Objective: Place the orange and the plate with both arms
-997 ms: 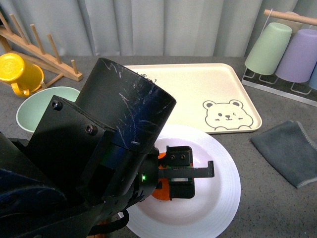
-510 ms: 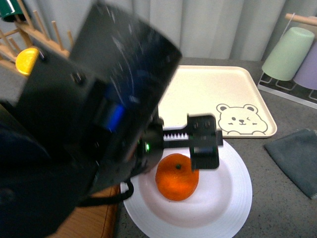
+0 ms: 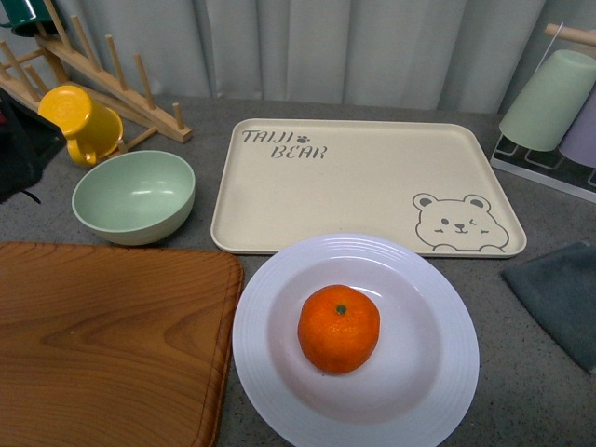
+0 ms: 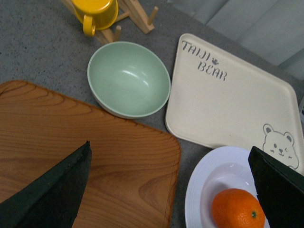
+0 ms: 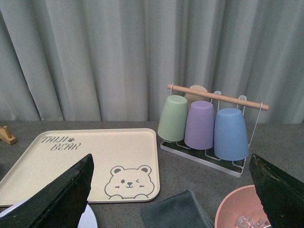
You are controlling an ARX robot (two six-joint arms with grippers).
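Left pincer [image 4: 168,152]: jaws spread wide, nothing between them, held above the table [image 3: 531,391]. Right pincer [image 5: 171,159]: also spread wide and holding nothing, its camera facing the curtain. Only part of the left pincer shows in the front view.

Position of the task's things: the plate [image 3: 438,372] sits on the table directly in front of the robot, slightly to its right. The orange [image 3: 338,328] rests in the plate's well, stem spot up. In the left wrist view both appear close beside one finger. In the right wrist view only a sliver of the rim appears. By that evidence the left pincer looks nearer, but this is a judgement.

Governing relation: the plate is round, so it has no long axis and any free stretch of rim will take a grip. Its left rim lies just beside the wooden board [image 3: 102,335]. Its far rim meets the near edge of the bear-print tray [image 3: 363,177]; whether it overlaps cannot be told.

Containers:
- Plate: the orange.
- Tray: nothing.
- Green bowl [image 3: 133,196]: nothing.
- Pink bowl [image 5: 232,204]: small clear pieces, unidentified.
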